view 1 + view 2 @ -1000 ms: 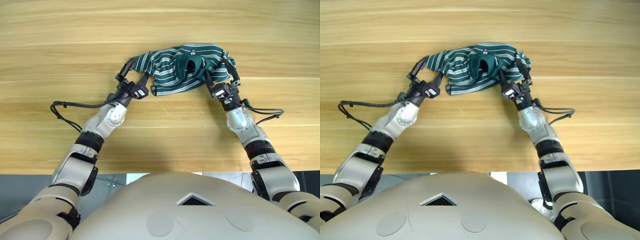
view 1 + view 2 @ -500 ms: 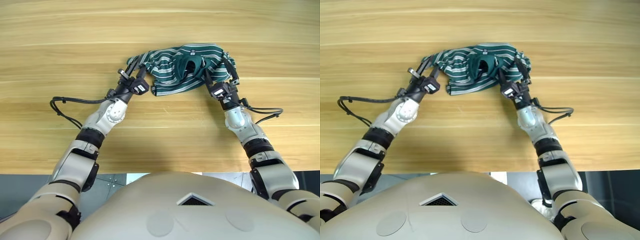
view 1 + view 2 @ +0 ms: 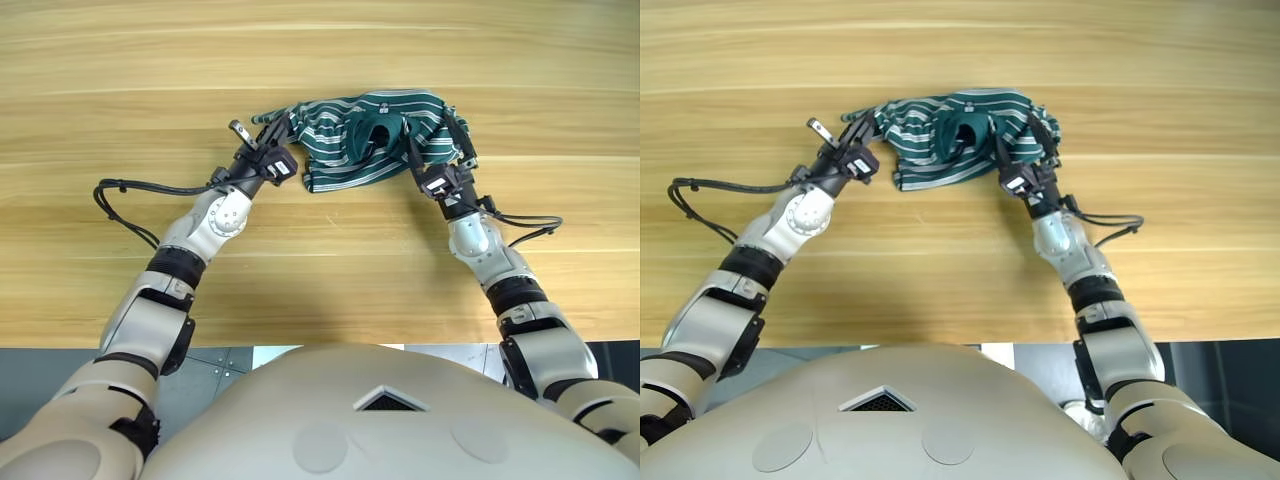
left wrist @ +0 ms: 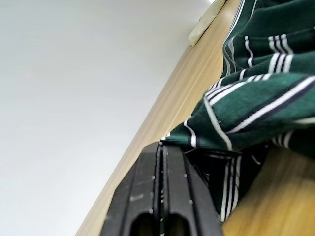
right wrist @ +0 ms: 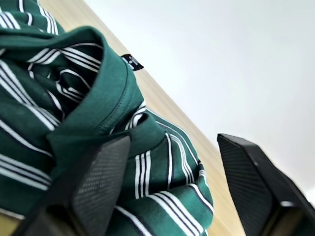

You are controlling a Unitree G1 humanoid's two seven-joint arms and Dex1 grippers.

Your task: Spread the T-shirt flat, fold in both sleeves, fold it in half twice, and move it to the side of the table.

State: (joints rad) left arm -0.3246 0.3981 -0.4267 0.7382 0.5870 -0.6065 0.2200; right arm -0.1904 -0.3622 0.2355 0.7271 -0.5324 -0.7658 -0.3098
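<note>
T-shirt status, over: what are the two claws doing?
Left gripper shut on T-shirt edge. Right gripper open, straddling bunched cloth. T-shirt crumpled on table, not yet spread.

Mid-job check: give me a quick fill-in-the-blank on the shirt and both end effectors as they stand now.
The T-shirt is green with ___ stripes. It lies bunched on a ___ table, not yet spread flat. The right end effector is ___, its fingers set far apart. The left end effector is ___, finger against finger, at the shirt's edge.
Missing words: white; wooden; open; shut.
</note>
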